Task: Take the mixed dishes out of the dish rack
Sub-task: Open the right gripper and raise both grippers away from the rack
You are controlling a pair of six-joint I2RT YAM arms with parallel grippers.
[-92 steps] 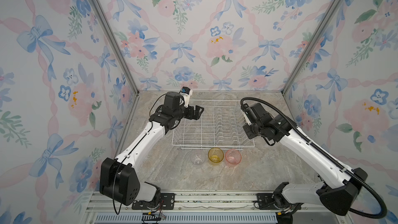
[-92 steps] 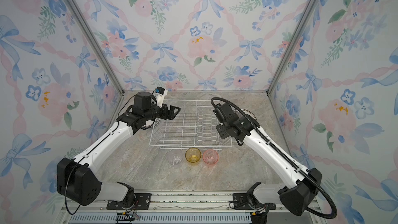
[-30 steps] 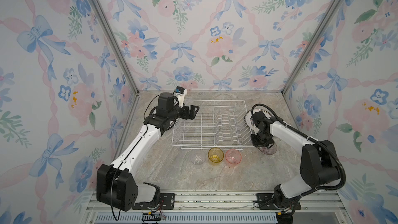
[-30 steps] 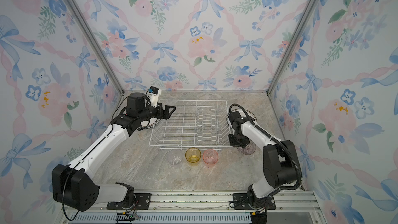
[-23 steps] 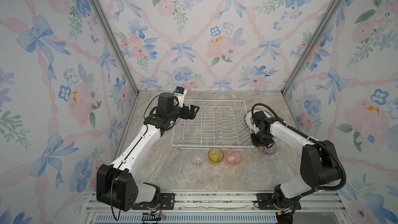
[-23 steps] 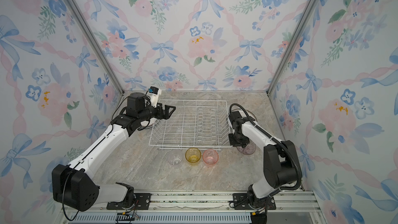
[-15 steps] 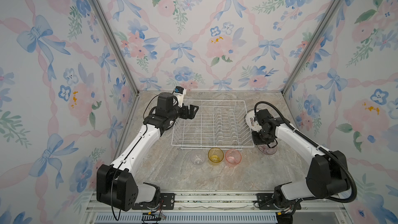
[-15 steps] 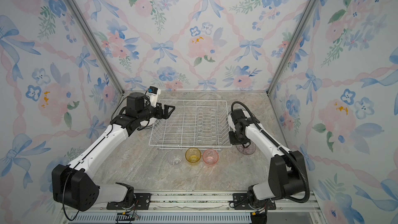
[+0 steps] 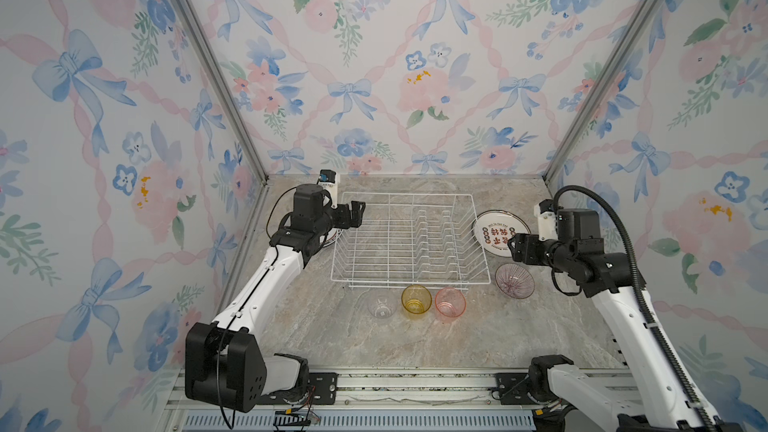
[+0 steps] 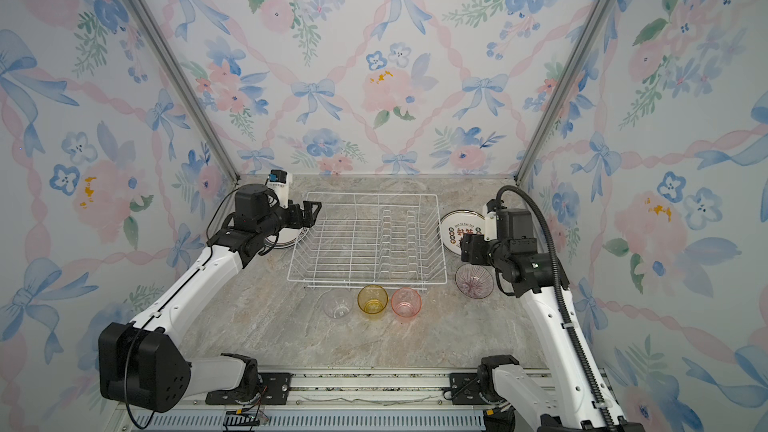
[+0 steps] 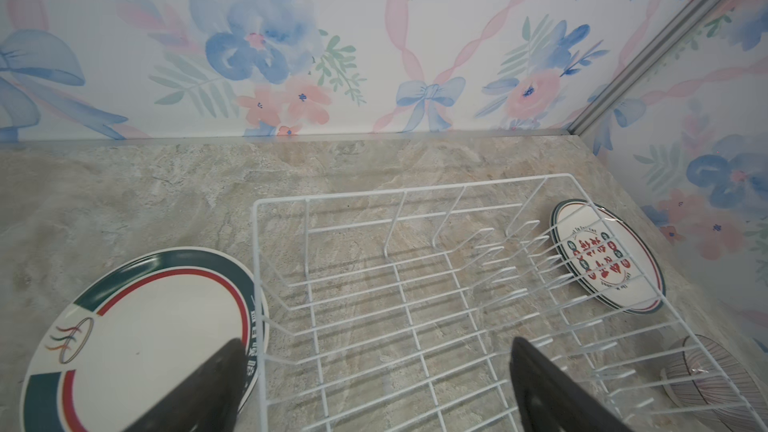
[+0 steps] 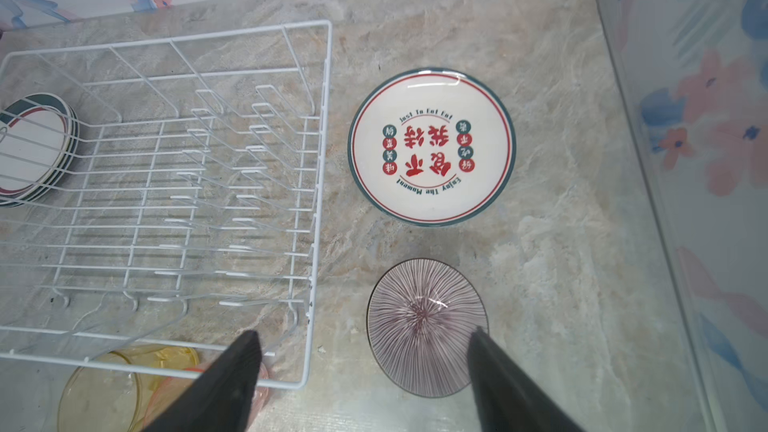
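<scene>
Spanning the middle of the stone-patterned tabletop [image 9: 415, 338], the dish rack [image 9: 409, 238] is a white wire basket with flared sides and a double row of upright prongs running down its right half. The tabletop shows through its grid in both top views.

Every dish lies outside the rack, on the tabletop. A stack of plates [image 12: 33, 151] sits flat against the rack's left side. They are white with dark green rims and a red arc inside, and the top plate carries a small ring emblem, seen in the left wrist view [image 11: 137, 326]. By the rack's right side lies a red-lettered plate [image 9: 500, 230], white with a green edge, a thin red ring and red characters at its centre. Just nearer the camera sits the purplish bowl [image 9: 514, 280], upright, fine ribs fanning out from its middle.

Three tumblers stand upright in a row by the rack's near edge: a clear tumbler [image 9: 381, 305], a yellow tumbler [image 9: 416, 298] and a pink tumbler [image 9: 450, 302].

The left gripper [image 9: 357, 214] hovers at the rack's left rim, jaws spread wide, holding nothing. The right gripper [image 9: 515, 245] hangs above the bowl and the lettered plate, jaws likewise wide apart and holding nothing.
</scene>
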